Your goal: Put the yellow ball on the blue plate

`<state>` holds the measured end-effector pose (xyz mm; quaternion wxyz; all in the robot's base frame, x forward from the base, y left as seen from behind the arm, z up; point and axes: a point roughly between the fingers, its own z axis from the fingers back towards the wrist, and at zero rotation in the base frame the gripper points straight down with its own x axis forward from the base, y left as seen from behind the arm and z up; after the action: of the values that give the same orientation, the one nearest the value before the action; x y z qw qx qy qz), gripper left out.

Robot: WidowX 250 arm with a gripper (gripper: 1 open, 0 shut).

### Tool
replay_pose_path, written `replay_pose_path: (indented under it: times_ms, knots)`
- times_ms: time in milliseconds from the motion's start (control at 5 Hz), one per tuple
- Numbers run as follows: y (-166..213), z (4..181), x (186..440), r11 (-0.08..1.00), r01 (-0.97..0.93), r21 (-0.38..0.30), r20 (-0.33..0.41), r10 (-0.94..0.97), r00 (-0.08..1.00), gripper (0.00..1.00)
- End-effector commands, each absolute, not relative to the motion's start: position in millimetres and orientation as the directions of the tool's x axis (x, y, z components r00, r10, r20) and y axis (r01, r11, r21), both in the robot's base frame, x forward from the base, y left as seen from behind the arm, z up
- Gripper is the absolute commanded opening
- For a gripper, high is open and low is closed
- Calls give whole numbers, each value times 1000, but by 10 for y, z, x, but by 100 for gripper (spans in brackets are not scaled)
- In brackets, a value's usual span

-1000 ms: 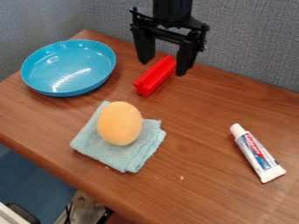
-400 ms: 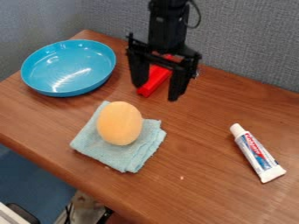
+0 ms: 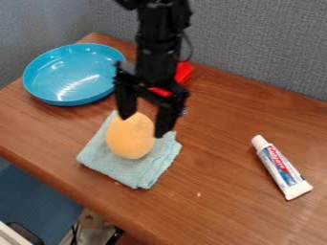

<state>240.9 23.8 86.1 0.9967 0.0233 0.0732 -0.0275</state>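
Observation:
The yellow ball, orange-yellow and slightly egg-shaped, rests on a light teal folded cloth near the table's front. My gripper hangs open right over the ball's top, one finger on its left and the other on its right, nothing held. The blue plate sits empty at the back left of the table, apart from the ball and the gripper.
A red block lies behind the arm, mostly hidden by it. A toothpaste tube lies at the right. The wooden table's front edge runs just below the cloth.
The gripper has travelled from above the red block toward the front left and down, and now straddles the top of the ball. Its jaws stayed open. The ball has not moved.

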Motion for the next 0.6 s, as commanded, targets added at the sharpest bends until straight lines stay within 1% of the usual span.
replay_pose_path:
  times_ms: [0,400]
  knots:
    - [385,858,2361,995,53,82,-91,-45,995,100]
    - [434,701,2363,992,47,118,-50,-41,998,100]
